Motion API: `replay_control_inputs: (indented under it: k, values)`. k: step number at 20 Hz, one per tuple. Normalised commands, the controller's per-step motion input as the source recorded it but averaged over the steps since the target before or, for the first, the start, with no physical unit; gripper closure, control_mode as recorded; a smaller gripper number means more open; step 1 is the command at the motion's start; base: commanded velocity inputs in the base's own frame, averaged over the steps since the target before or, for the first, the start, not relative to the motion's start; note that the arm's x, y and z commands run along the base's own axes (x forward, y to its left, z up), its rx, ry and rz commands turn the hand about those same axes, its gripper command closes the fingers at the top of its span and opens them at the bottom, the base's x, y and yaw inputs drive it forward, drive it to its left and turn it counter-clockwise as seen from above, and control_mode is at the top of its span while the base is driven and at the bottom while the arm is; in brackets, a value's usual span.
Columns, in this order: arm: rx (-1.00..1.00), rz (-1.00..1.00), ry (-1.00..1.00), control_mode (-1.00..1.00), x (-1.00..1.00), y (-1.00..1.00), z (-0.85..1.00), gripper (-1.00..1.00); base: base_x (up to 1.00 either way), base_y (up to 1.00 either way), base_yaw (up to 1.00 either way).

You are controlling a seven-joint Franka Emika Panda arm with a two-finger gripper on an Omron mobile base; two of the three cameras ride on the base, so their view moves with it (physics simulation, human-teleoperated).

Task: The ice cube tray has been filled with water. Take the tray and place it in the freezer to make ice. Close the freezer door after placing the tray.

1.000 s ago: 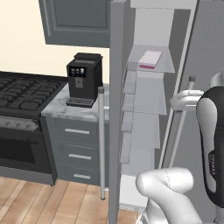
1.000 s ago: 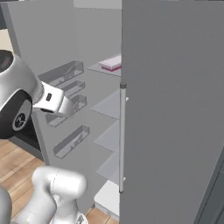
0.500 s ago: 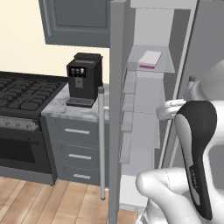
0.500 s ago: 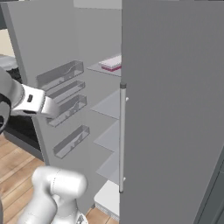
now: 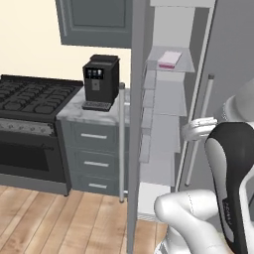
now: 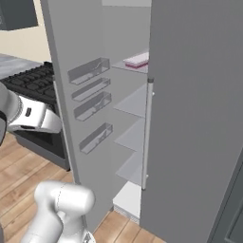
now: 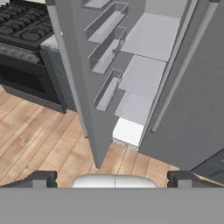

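Note:
The pink ice cube tray (image 5: 169, 59) lies flat on the top shelf inside the freezer (image 5: 168, 99), also seen as the tray (image 6: 137, 60) from the other side. The freezer door (image 6: 88, 99) stands wide open, its inner bins facing the shelves and its long silver handle (image 5: 121, 139) on the outer side. In the hand view my gripper (image 7: 113, 179) is open with nothing between its fingertips (image 7: 41, 179). It is well back from the freezer door (image 7: 76, 65), looking down at the lower shelves and the floor.
The unit's right door (image 6: 199, 118) is shut, with its bar handle (image 6: 147, 133) beside the opening. Left of the open door stand a black coffee machine (image 5: 100, 82) on a marble counter over grey drawers (image 5: 94, 158), and a black gas stove (image 5: 30, 99). Wooden floor lies in front.
The arm has drawn back from the shelves and swung lower, its hand moving left in the right base view. The tray stays on the top shelf and the door stays open.

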Motion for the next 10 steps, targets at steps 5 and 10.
replay_control_inputs:
  k: [5,10]
  values:
    - [0.00,0.00,0.00,1.00,0.00,0.00,0.00,-1.00,-0.14,0.14,0.00]
    - [0.00,0.00,0.00,1.00,0.00,0.00,0.00,-1.00,-0.31,0.00,0.00]
